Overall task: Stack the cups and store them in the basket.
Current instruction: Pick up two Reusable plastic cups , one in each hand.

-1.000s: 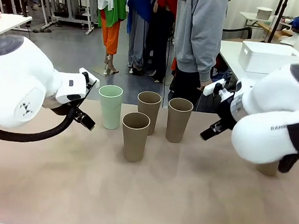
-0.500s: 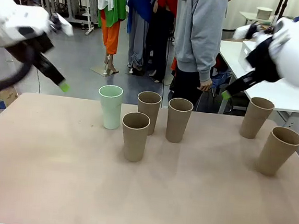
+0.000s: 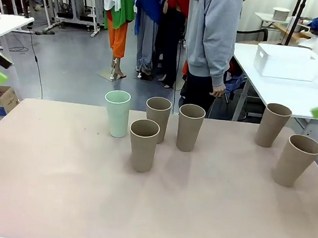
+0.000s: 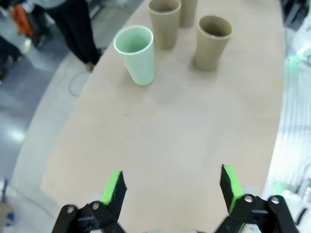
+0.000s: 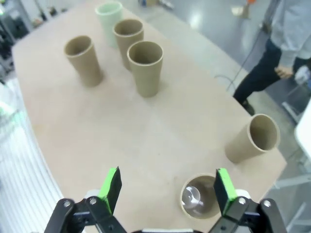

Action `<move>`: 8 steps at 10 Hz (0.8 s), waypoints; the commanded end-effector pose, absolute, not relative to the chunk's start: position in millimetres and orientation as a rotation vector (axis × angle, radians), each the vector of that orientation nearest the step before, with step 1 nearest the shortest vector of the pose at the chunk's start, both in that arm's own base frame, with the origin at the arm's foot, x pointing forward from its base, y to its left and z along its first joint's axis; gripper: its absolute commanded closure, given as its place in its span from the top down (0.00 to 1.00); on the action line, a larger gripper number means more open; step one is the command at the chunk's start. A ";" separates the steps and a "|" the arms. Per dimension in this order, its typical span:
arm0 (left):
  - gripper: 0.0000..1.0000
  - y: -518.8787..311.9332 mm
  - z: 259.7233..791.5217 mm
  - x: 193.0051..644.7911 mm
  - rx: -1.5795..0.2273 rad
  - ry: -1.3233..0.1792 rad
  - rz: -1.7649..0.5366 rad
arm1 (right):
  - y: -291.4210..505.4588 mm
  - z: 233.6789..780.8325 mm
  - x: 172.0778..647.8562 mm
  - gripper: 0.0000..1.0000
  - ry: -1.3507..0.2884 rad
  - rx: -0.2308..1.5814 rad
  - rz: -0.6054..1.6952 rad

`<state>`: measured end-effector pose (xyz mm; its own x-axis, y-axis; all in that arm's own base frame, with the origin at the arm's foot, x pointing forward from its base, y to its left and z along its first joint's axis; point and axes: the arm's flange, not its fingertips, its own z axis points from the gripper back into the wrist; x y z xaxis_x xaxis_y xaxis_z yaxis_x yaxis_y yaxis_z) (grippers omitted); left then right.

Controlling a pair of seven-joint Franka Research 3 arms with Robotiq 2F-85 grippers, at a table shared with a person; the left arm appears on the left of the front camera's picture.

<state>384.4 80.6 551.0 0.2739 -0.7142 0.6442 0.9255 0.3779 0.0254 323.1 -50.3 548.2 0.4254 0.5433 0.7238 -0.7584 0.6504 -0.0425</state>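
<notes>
Six cups (image 3: 144, 144) upright, well below spread jaws

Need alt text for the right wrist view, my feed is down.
The right gripper hangs open above the table, one tan cup seen from above between its fingers and a second tan cup nearby. Farther off stand three more tan cups and the mint cup; a person stands at the table's edge.

Lab hall, rows of white worktables (image 3: 276, 89)

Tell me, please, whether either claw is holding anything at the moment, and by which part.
Nothing is held: the left claw and the right claw both stand open and empty.
</notes>
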 end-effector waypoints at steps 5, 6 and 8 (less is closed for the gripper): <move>1.00 122.8 508.5 368.4 -0.551 -0.825 -1.294 | -100.6 525.9 296.1 1.00 -0.943 0.463 0.927; 1.00 121.3 506.5 363.4 -0.554 -0.853 -1.299 | -103.3 522.9 298.0 1.00 -0.948 0.476 0.923; 1.00 120.2 507.4 365.4 -0.529 -0.830 -1.269 | -105.4 521.8 298.8 1.00 -0.920 0.481 0.916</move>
